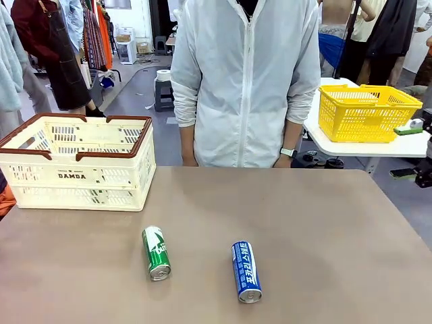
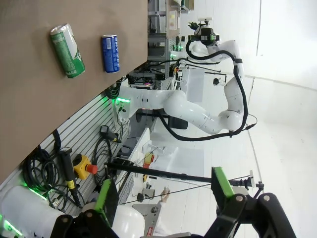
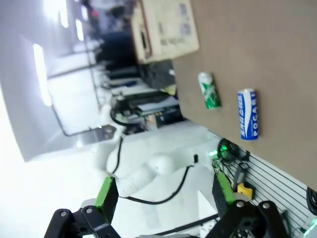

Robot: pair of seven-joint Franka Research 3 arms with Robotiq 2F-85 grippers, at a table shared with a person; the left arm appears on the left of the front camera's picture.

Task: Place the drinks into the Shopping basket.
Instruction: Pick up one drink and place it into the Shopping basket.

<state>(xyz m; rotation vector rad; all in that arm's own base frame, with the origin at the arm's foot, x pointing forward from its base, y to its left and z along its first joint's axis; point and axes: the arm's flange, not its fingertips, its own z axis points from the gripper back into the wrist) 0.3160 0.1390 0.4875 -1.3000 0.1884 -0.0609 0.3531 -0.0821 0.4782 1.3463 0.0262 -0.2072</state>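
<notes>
Two cans [image 1: 156, 253] [image 1: 246, 272] — one crate [image 1: 81, 177], one basket [image 1: 364, 125]

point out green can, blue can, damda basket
green can [image 1: 156, 252], front view, middle of its side
blue can [image 1: 246, 271], front view, middle of its side
Shopping basket [image 1: 81, 177], front view, front wall

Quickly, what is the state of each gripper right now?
Left gripper: open, holding nothing.
Right gripper: open, holding nothing.

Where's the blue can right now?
Front view: the blue can lies on its side mid-table, right of the green can, nearer the robot than the Shopping basket.
</notes>
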